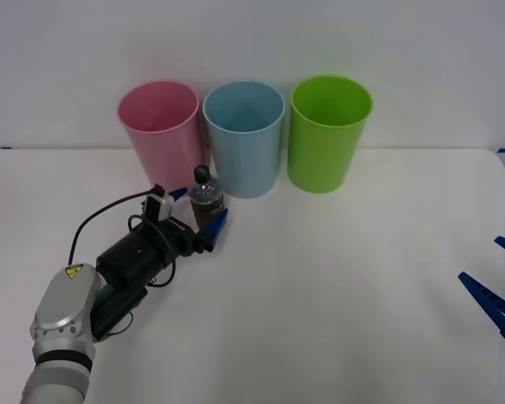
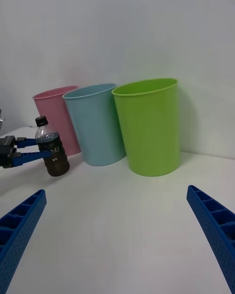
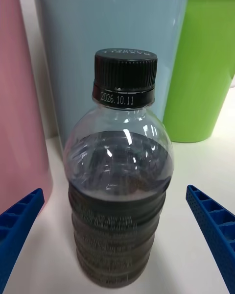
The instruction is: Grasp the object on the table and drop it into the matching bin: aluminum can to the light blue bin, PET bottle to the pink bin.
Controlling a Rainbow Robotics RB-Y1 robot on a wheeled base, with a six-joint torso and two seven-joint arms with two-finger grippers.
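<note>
**PET bottle upright between the left fingers, pink bin just behind**

PET bottle [image 3: 119, 176] stands upright on the table [image 1: 337, 286], cap up, its long axis vertical, squarely between the two spread fingers of the left gripper [image 1: 204, 218]. In the left wrist view a blue finger shows on each side of the bottle with a gap to its wall, so the jaws look released and not yet touching it; from the right wrist view the fingers reach level with the labelled body. A straight closing should take it around the belly, by my reading.

Just behind the bottle stand the bins: the pink bin [image 1: 159, 126] behind and to its left, the light blue bin [image 1: 243, 135] directly behind and slightly right, and a lime green bin [image 1: 330, 130] farther right. The bottle sits near the gap between pink and blue, so the lift must clear the pink rim without knocking the blue one.

Well to the bottle's right, the right gripper [image 2: 117, 235] waits with fingers spread, holding nothing.
</note>
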